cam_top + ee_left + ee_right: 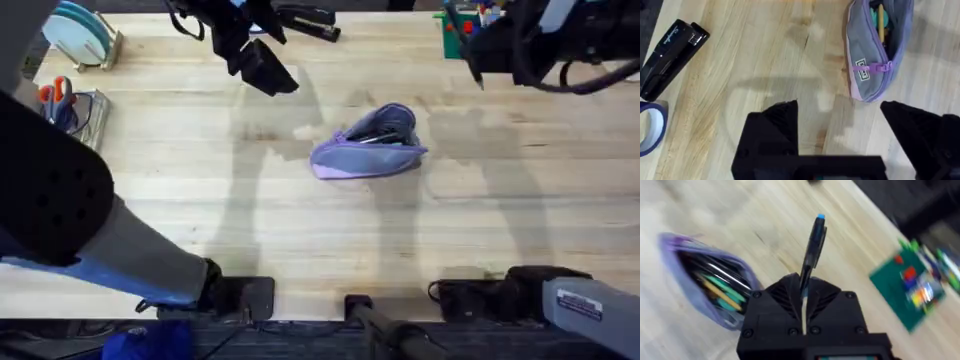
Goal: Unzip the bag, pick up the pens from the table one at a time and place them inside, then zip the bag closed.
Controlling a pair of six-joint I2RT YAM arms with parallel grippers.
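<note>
Pen point(812, 247) stands clamped in the right gripper point(804, 292), with the open bag point(710, 285) lying beside it; left gripper point(840, 125) is spread apart.

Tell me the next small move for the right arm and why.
Probably carry the right tool, shut on a pen, over to the open pouch and lower it in. The pouch gapes unzipped with pens already inside, and the left tool hangs open off to the side.
</note>
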